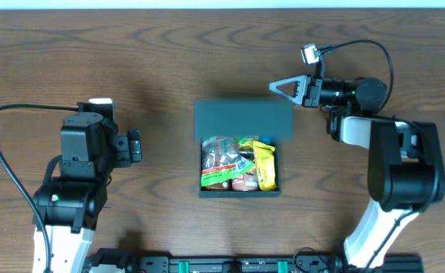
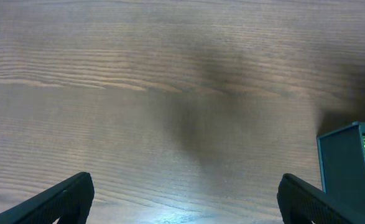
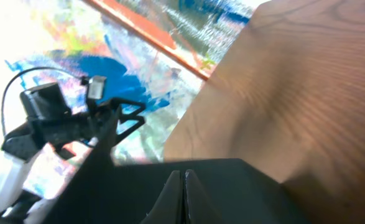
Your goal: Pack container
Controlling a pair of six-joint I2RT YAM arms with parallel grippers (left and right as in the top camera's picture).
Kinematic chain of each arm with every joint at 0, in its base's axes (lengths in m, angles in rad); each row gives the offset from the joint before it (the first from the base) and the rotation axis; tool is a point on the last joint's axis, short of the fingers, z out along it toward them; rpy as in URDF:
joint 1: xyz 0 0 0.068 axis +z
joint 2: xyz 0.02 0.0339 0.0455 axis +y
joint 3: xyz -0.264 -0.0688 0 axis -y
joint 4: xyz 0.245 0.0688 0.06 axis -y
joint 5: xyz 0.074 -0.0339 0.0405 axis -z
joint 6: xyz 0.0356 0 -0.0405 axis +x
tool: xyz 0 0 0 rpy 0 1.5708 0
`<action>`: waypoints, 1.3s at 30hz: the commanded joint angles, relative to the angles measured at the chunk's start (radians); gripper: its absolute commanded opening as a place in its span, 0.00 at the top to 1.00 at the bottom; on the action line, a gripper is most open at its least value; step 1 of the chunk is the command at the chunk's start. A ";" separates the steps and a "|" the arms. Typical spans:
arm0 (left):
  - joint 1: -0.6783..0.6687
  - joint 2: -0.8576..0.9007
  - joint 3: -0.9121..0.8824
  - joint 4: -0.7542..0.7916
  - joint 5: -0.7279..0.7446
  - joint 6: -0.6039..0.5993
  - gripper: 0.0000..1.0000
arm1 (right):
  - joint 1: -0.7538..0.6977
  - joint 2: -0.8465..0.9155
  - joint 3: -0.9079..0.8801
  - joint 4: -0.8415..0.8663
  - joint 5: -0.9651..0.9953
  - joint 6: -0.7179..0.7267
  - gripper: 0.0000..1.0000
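Note:
The dark teal container (image 1: 238, 193) stands at the table's middle with its flap lid (image 1: 243, 120) raised at the far side. Several snack packets (image 1: 226, 163) fill it, a yellow one (image 1: 265, 164) at the right. My right gripper (image 1: 274, 86) is shut and empty, just beyond the lid's far right corner. In the right wrist view its gripper (image 3: 183, 176) has both tips pressed together, close over the dark lid (image 3: 244, 193). Well left of the box, my left gripper (image 1: 134, 145) is open. The left wrist view has this gripper (image 2: 185, 199) wide open over bare wood, the container's corner (image 2: 341, 165) at the right edge.
Brown wooden table (image 1: 93, 53) all round the box. The right arm's cable (image 1: 358, 45) loops above its wrist. The left arm's body (image 3: 45, 118) shows in the right wrist view beyond the table edge.

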 commanded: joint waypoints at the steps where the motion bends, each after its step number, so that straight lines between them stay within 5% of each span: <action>1: 0.004 -0.006 -0.005 -0.003 0.000 0.017 0.05 | 0.012 -0.080 0.017 0.024 -0.035 0.065 0.98; 11: 0.004 -0.006 -0.005 -0.003 0.000 0.017 0.05 | 0.021 -0.319 0.018 0.024 -0.065 0.111 0.98; 18: 0.004 -0.006 -0.005 -0.003 0.000 0.017 0.05 | 0.010 -0.511 0.071 -0.043 -0.003 0.292 0.98; 26: 0.004 -0.006 -0.005 -0.003 0.000 0.017 0.05 | 0.008 -0.570 0.210 -0.483 0.092 0.402 0.98; 33: 0.004 -0.006 -0.005 -0.003 0.000 0.017 0.05 | 0.039 -0.570 0.328 -0.747 0.162 0.243 0.98; 39: 0.004 -0.006 -0.005 -0.003 0.000 0.017 0.05 | 0.054 -0.570 0.441 -1.218 0.317 -0.008 0.98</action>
